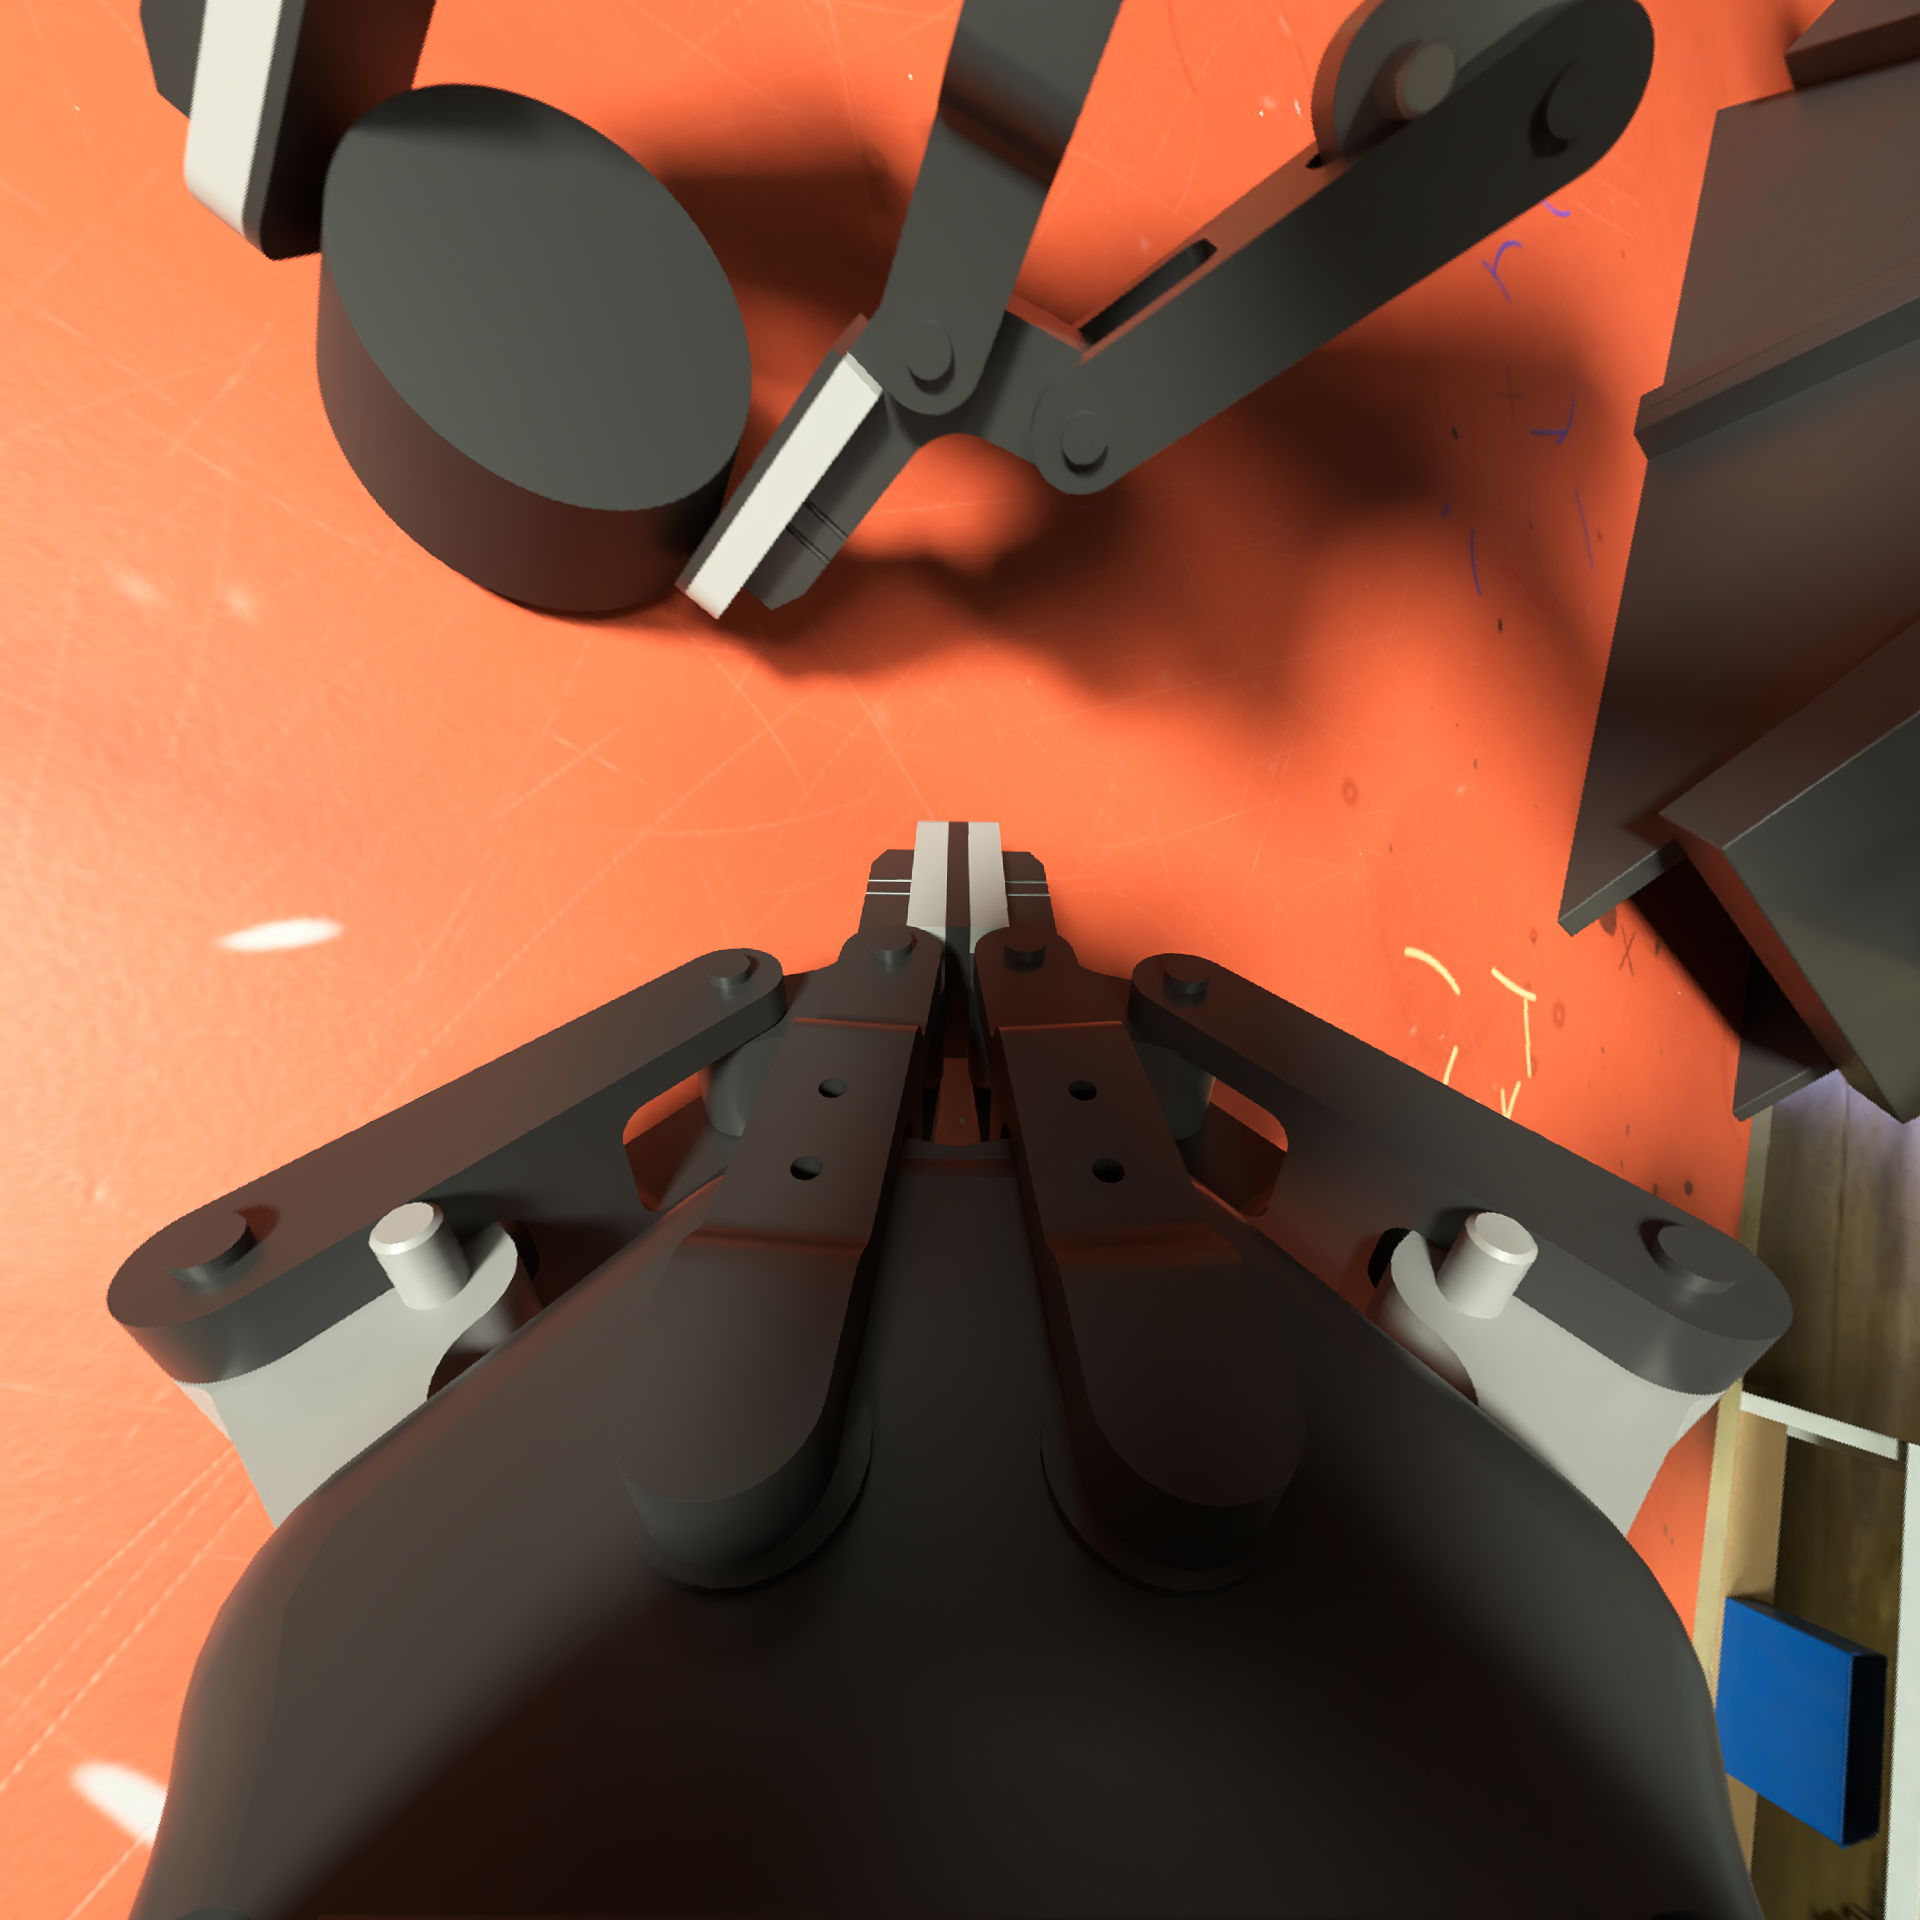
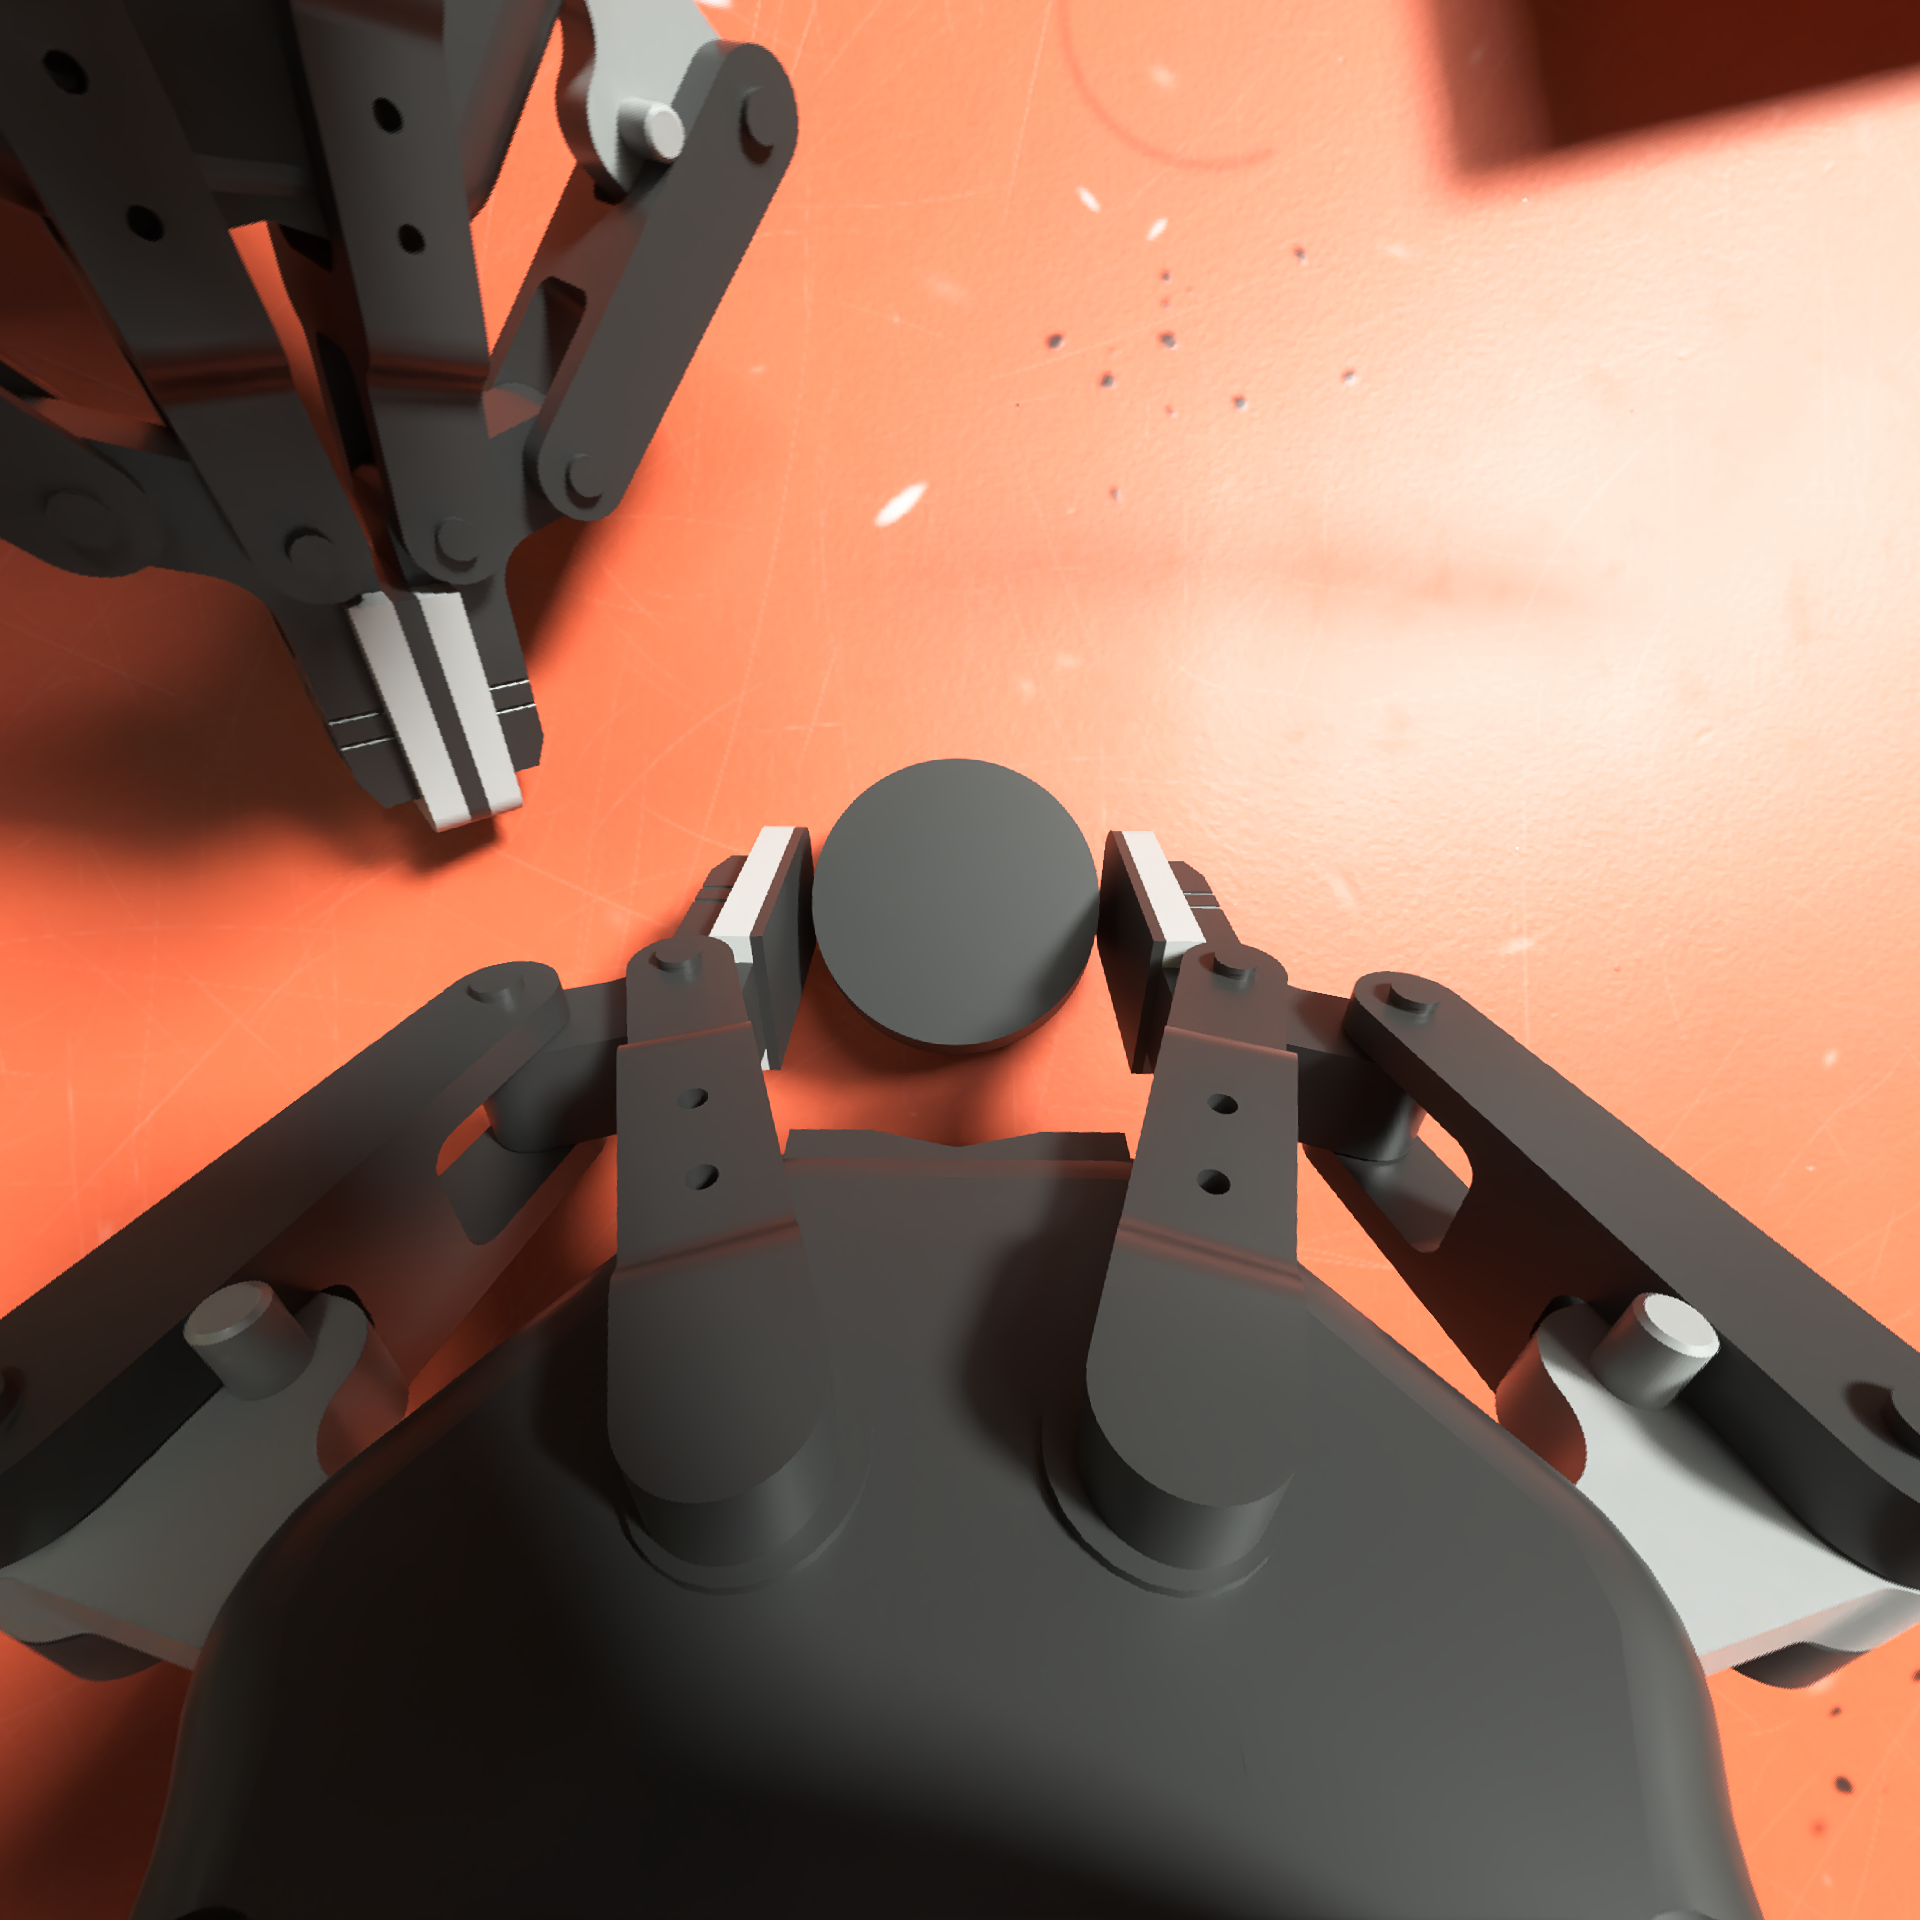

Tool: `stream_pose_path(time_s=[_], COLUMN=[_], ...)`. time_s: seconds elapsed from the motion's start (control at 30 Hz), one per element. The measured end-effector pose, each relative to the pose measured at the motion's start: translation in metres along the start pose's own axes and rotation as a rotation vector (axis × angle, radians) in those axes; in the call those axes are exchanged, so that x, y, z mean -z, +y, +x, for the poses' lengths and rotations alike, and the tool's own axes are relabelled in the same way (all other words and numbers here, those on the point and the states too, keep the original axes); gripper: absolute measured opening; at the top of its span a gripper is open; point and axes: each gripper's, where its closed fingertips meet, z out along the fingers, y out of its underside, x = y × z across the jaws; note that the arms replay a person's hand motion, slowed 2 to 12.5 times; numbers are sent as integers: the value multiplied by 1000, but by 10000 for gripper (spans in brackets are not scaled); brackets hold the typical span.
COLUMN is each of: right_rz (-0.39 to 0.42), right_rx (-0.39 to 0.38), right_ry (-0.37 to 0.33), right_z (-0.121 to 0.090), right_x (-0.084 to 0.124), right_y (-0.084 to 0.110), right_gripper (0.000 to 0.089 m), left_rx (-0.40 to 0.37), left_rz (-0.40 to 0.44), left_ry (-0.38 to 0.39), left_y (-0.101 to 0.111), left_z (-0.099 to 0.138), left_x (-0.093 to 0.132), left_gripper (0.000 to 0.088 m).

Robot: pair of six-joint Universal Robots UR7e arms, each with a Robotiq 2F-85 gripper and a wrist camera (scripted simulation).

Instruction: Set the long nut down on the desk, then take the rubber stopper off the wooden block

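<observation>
The rubber stopper is a dark round cylinder standing on the orange desk. My right gripper has one finger on each side of it, with the pads against its sides. The left wrist view shows the same stopper resting on the desk between the right gripper's fingers. My left gripper is shut and empty, hovering over bare desk just short of the stopper; it also shows in the right wrist view. No long nut is in view.
A dark stepped block lies at the right of the left wrist view, near the desk's edge. Beyond that edge are shelves with a blue box. A dark shadow falls across the desk's far right.
</observation>
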Motion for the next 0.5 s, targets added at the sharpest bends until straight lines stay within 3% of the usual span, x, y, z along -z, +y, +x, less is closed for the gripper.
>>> stream_pose_path(time_s=[0.33, 0.5], right_rz=[39, 37], right_rx=[-64, -35], right_ry=[-11, -13], right_z=[11, 4], right_x=[1, -1], right_y=[1, 0], right_gripper=[492, 492], left_rx=[18, 21], left_rz=[8, 11], left_ry=[-5, -4], left_y=[-3, -3], left_z=[-1, -1], left_x=[-1, -2], left_gripper=[0, 0])
